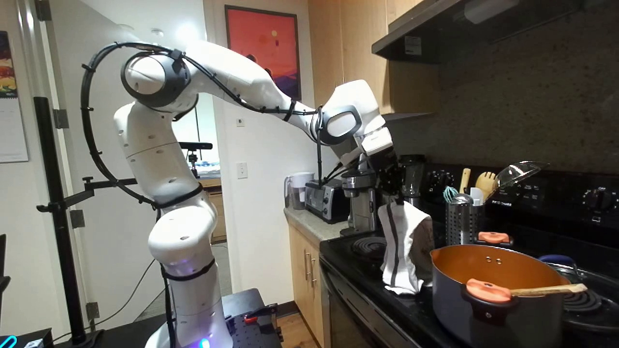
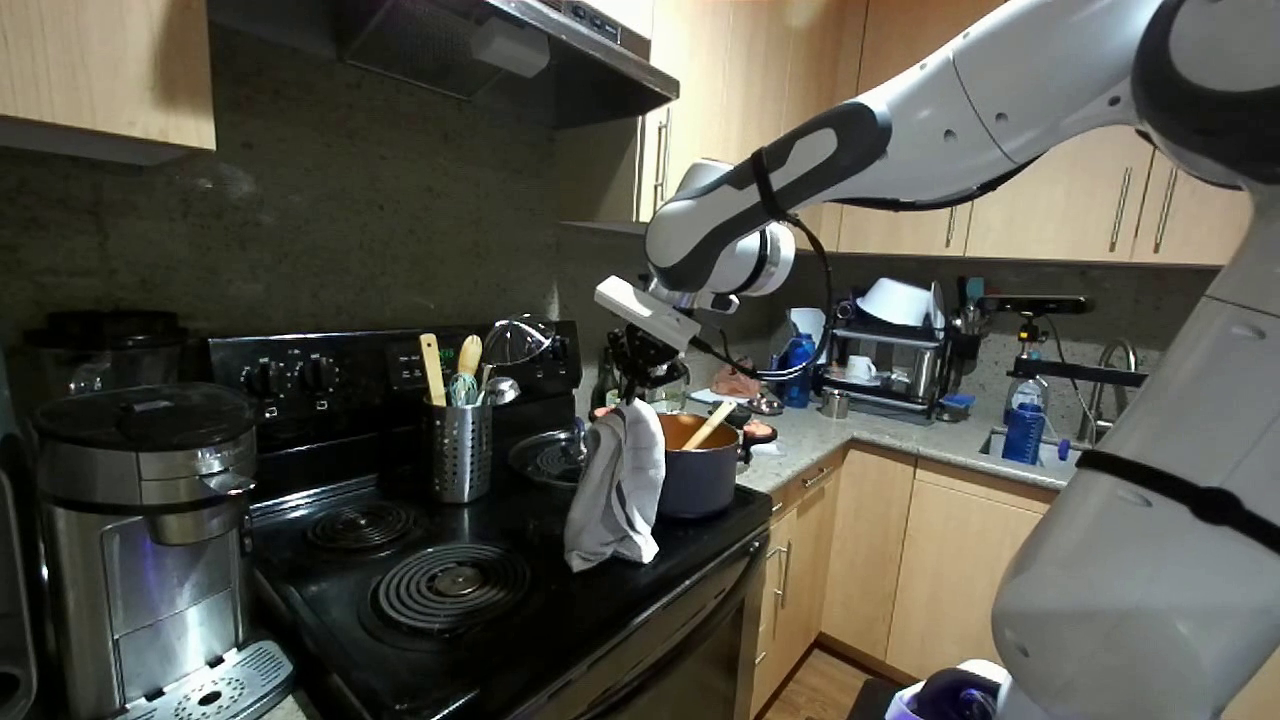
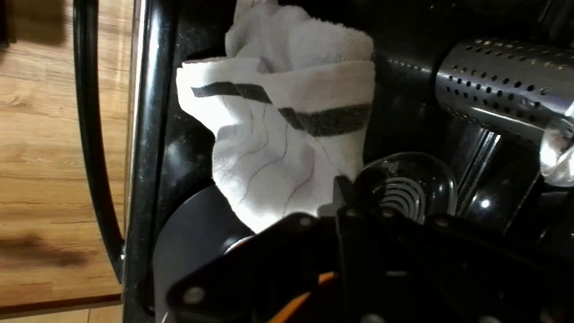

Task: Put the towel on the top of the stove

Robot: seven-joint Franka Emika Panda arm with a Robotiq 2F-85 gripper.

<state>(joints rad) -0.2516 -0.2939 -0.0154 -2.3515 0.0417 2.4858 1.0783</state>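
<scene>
The white towel with dark stripes (image 1: 401, 246) hangs from my gripper (image 1: 394, 199) over the black stove top (image 1: 355, 270). In an exterior view the towel (image 2: 615, 490) hangs below the gripper (image 2: 637, 398), beside the pot. Its lower end is at or just above the stove surface (image 2: 560, 610); I cannot tell whether it touches. In the wrist view the towel (image 3: 287, 148) spreads out beyond the fingertips (image 3: 345, 184). The fingers are close together and shut on the towel's upper end. The pinched part is mostly hidden by the dark fingers.
A large pot with orange handles (image 1: 493, 309) stands right beside the towel, a wooden spoon (image 1: 549, 290) across its rim. A perforated steel utensil holder (image 2: 462, 455) stands at the stove's back. Coil burners (image 2: 450, 588) lie near the coffee machine (image 2: 170, 560). A range hood (image 1: 411, 46) hangs above.
</scene>
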